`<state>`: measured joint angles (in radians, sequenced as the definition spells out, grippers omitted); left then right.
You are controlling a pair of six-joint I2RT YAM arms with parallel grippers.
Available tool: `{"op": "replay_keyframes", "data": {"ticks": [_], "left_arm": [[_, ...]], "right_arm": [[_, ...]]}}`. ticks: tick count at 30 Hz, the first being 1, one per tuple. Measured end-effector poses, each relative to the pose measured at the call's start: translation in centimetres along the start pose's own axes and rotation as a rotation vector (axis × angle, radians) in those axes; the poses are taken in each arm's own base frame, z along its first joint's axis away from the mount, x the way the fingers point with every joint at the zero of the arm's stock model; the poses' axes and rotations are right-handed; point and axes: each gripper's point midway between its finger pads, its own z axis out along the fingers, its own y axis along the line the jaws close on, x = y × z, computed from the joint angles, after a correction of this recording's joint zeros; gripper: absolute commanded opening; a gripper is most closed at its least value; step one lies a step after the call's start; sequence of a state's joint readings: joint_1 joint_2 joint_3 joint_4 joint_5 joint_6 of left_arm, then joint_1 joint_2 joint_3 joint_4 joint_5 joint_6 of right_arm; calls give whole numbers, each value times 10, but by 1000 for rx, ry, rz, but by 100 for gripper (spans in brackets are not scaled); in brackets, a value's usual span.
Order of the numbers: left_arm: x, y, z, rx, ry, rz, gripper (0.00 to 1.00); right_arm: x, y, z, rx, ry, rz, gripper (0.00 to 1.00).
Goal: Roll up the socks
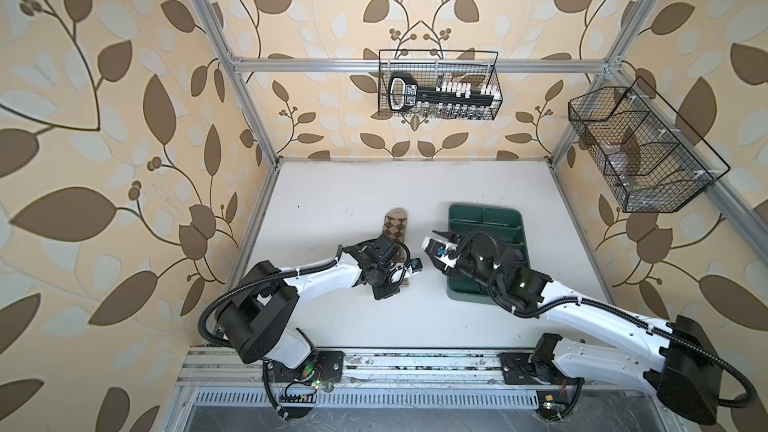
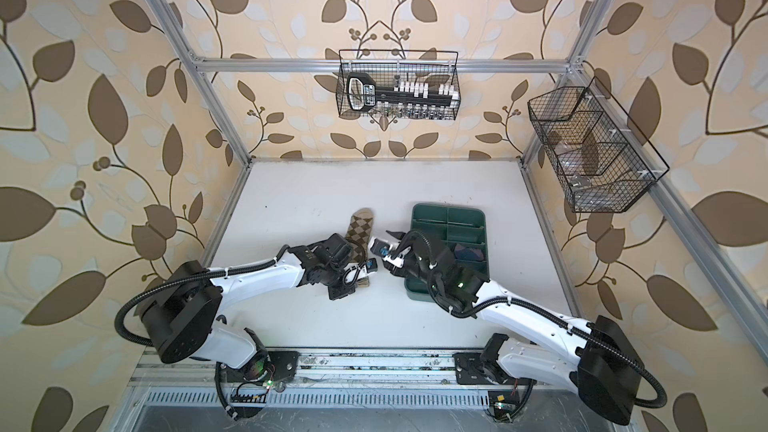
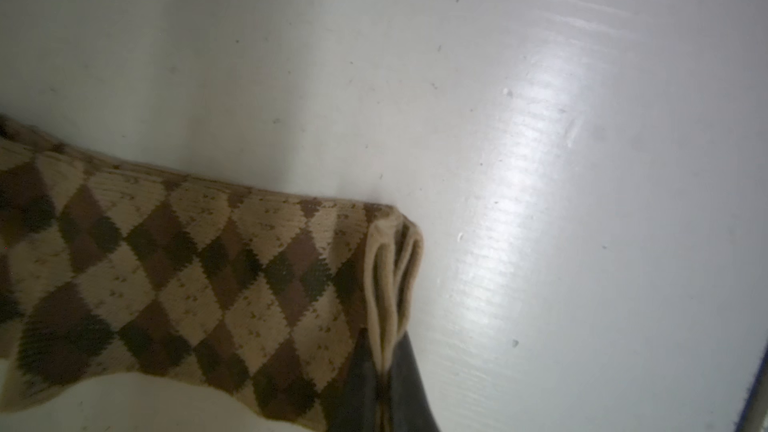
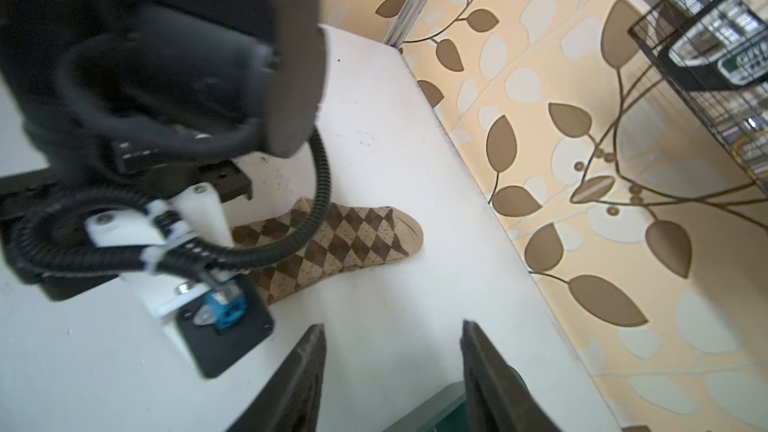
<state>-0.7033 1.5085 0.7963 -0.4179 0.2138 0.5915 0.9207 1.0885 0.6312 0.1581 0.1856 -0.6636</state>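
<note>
The tan sock with brown argyle diamonds (image 1: 395, 228) (image 2: 360, 228) lies flat on the white table, toe toward the back wall. My left gripper (image 3: 384, 340) is shut on its bunched cuff (image 3: 392, 276) at the near end; in both top views the wrist hides the fingers. My right gripper (image 4: 390, 328) is open with nothing between its fingers, hovering just left of the green tray and right of the tan sock (image 4: 357, 238). A purple and navy sock (image 2: 467, 253) lies in a tray compartment, mostly hidden by the right arm.
The green divided tray (image 1: 484, 207) sits right of centre under the right arm. A wire basket with tools (image 1: 438, 85) hangs on the back wall and another wire basket (image 1: 640, 151) on the right wall. Aluminium frame posts edge the table.
</note>
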Motion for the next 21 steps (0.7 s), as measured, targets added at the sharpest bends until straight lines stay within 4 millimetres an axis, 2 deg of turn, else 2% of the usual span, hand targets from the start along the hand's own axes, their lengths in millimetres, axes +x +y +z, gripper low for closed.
{"op": "replay_keyframes", "data": {"ticks": [6, 9, 11, 16, 21], "left_arm": [[1, 0, -5, 82, 10, -86, 0], [1, -1, -5, 111, 17, -110, 0], [2, -3, -3, 133, 26, -123, 0], [5, -5, 4, 168, 61, -148, 0], [6, -5, 4, 177, 65, -159, 0]], "right_arm": [[-5, 73, -6, -74, 23, -297, 57], [2, 112, -5, -128, 38, -397, 62], [8, 130, -1, -156, 57, -435, 65], [24, 144, 19, -165, 100, -449, 69], [45, 147, 48, -180, 162, -433, 70]]}}
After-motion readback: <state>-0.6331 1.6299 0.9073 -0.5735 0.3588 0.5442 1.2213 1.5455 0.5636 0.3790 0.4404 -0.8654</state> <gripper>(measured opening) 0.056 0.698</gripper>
